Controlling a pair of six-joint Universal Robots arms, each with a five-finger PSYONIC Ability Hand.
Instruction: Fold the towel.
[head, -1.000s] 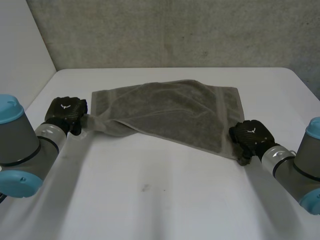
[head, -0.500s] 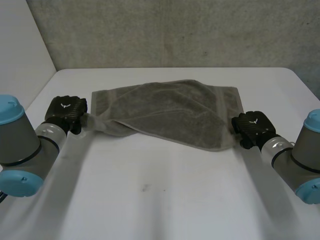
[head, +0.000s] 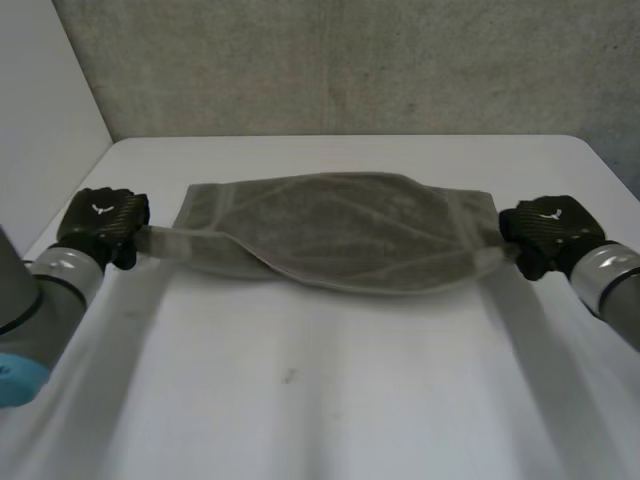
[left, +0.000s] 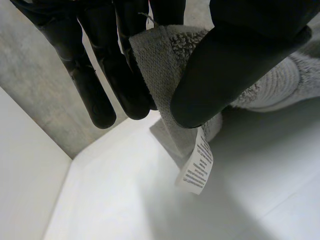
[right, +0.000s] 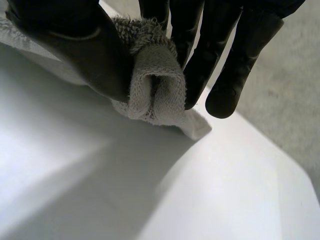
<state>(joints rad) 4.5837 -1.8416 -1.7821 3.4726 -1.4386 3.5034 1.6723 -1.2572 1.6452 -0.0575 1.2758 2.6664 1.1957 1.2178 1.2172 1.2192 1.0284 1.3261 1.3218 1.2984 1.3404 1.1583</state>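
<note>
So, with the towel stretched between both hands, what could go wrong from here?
1. The left hand pinches only a small corner of the towel, just by its label; a harder pull might slip it free.
2. The right hand holds a bunched roll of the edge, which may unroll and drop.
3. The near edge sags in the middle, so the fold might land uneven on the table.

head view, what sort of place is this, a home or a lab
Probably a lab or test bench: a white table, a plain grey wall behind it, and the left hand and right hand pinching one towel between them.
</note>
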